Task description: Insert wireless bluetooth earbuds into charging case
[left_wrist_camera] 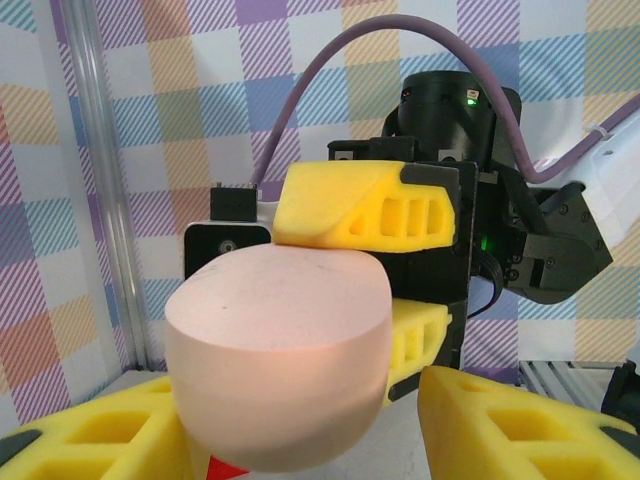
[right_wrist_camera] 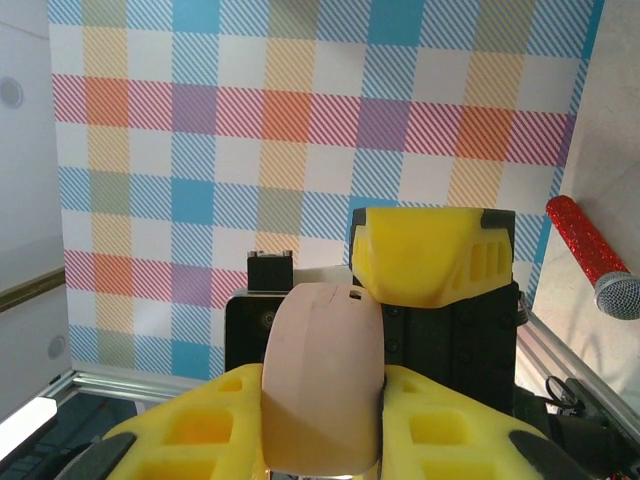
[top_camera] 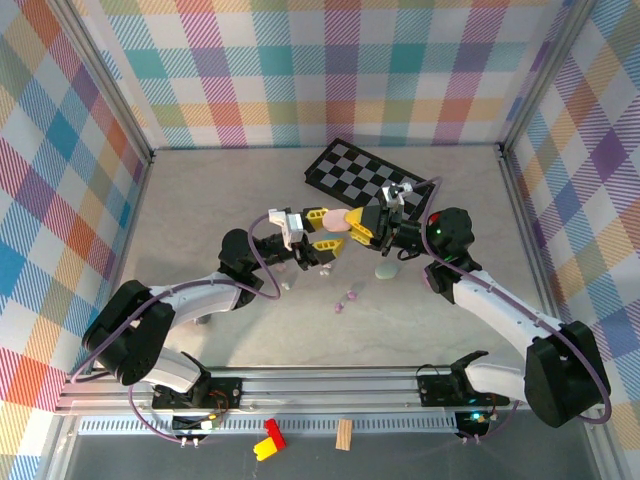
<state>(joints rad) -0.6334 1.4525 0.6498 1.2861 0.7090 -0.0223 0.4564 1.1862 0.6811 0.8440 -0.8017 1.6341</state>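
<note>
A pink pebble-shaped charging case (top_camera: 336, 221) hangs above the table's middle, closed, its seam showing in the right wrist view. My right gripper (top_camera: 353, 229) (right_wrist_camera: 320, 385) is shut on the case (right_wrist_camera: 322, 380), one yellow finger on each side. My left gripper (top_camera: 320, 231) (left_wrist_camera: 300, 400) faces it from the left, jaws open around the case (left_wrist_camera: 275, 360): the left finger (left_wrist_camera: 100, 440) touches it and the right finger (left_wrist_camera: 520, 430) stands a little apart. Tiny earbuds lie on the table below: two purple ones (top_camera: 350, 295), a pinkish one (top_camera: 338, 307) and a whitish one (top_camera: 288, 285).
A pale green case (top_camera: 386, 270) lies on the table under my right wrist. A black-and-white checkerboard (top_camera: 368, 173) sits at the back. A red glitter toy microphone (right_wrist_camera: 592, 258) lies under my left arm. Plaid walls close in three sides.
</note>
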